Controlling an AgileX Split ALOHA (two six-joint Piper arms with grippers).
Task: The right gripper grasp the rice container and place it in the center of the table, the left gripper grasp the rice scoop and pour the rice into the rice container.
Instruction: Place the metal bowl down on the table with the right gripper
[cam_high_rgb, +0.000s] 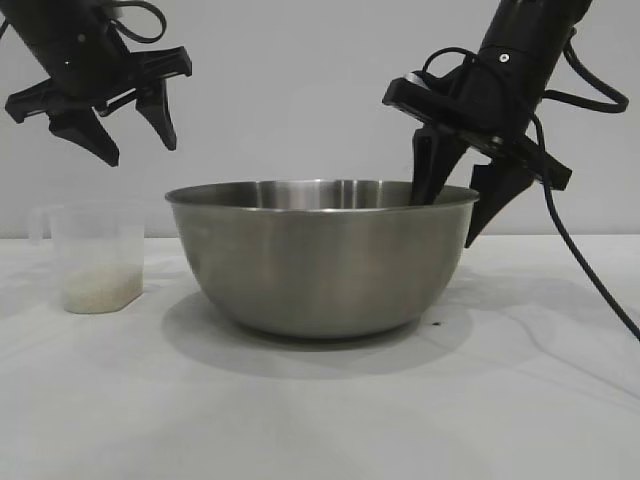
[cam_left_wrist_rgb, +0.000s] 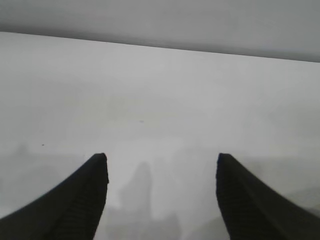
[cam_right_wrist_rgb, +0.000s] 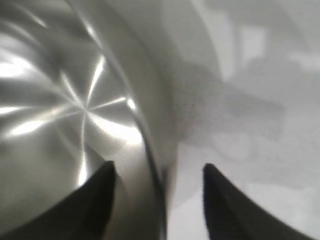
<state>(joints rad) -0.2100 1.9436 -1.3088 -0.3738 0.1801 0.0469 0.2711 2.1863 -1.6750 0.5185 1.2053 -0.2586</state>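
My right hand (cam_high_rgb: 462, 212) hangs at the right of the exterior frame, tilted downward, its two pointed fingers spread and straddling the rim of the rice container (cam_high_rgb: 320, 262). One finger dips inside the bowl, the other sits outside its wall. In my right wrist view the same straddle shows: one dark finger over the shiny inner surface of the rice container (cam_right_wrist_rgb: 75, 110), the other over the white desk (cam_right_wrist_rgb: 260, 165), with the thin rolled rim running between them. The fingers stand clear of the rim on both sides, so I am not pinching the steel.

The rice container sits upright on the desk (cam_high_rgb: 320, 420) around the middle of the exterior frame, by far the largest thing there.

My left hand (cam_high_rgb: 125, 130) hovers in the upper left of the exterior frame, well above the desk, fingers spread and holding nothing. In the left wrist view the two fingertips (cam_left_wrist_rgb: 95, 180) stand wide apart at the bottom of the frame, with only bare white desk (cam_left_wrist_rgb: 160, 100) beyond them.

The rice scoop (cam_high_rgb: 95, 255) stands upright on the desk at the left edge of the exterior frame, below my left hand and well apart from it, just beside the bowl without touching it. The rice (cam_high_rgb: 100, 292) lies as a cream layer in the bottom of the scoop.
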